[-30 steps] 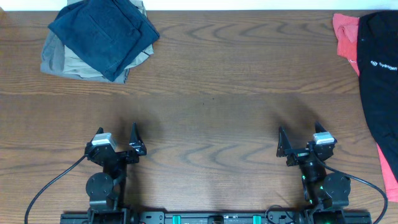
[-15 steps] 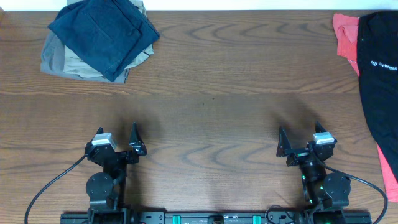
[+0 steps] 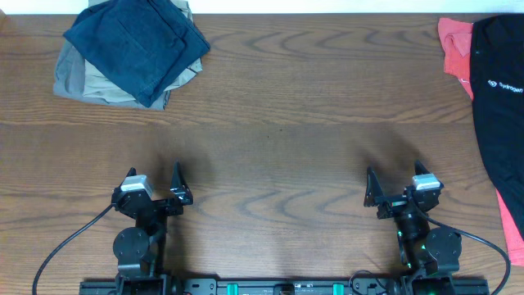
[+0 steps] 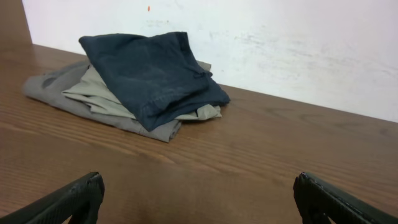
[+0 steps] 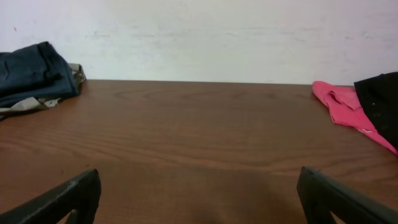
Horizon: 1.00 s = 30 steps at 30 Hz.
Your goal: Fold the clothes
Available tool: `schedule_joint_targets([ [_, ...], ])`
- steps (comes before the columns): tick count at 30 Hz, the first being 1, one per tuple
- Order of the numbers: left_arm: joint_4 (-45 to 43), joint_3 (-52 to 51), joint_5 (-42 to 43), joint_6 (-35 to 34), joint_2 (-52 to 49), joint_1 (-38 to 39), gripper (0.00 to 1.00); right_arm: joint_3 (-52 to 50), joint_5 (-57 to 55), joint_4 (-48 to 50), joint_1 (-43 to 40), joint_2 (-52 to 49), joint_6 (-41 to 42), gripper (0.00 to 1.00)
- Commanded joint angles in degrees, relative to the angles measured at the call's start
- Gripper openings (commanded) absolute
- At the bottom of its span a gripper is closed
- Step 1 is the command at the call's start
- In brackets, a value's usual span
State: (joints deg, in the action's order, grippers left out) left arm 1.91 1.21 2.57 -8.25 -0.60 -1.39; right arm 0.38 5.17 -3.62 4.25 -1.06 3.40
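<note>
Nothing differs from the frames of a second and half a second ago: both arms sit where they were and no cloth has shifted.

The left pincer is held raised at the near edge of the bench, released, jaws spread wide with nothing between them. The right pincer is likewise released and empty, well apart from its twin.

Far ahead of the left pincer and a little to its left lies a folded navy garment, stacked on a khaki garment whose edges show beneath it.

Ahead of the right pincer and off to its right, an unfolded black garment with a small white logo lies along the bench edge. It overlaps a coral garment that shows beyond and beside it. Neither pincer touches any cloth.
</note>
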Motion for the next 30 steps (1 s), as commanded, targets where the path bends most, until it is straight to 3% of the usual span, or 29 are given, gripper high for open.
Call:
schedule_joint_targets([
  [1,2.1,-1.0,-1.4,0.7,0.3,0.2,0.98,-0.1,0.2,-0.2,0.5,-0.1,-0.3,0.99],
  [25,2.1,-1.0,-1.4,0.7,0.3,0.2,0.98,-0.1,0.8,0.3,0.5,-0.1,0.3,0.99],
  [27,2.1,-1.0,-1.4,0.7,0.3,0.2,0.98,-0.1,5.2,3.5,0.6,-0.1,5.3,0.99],
  [30,2.1,-1.0,-1.4,0.7,0.3,0.2,0.98,-0.1,19.6,5.5,0.6,-0.1,19.4,0.99],
])
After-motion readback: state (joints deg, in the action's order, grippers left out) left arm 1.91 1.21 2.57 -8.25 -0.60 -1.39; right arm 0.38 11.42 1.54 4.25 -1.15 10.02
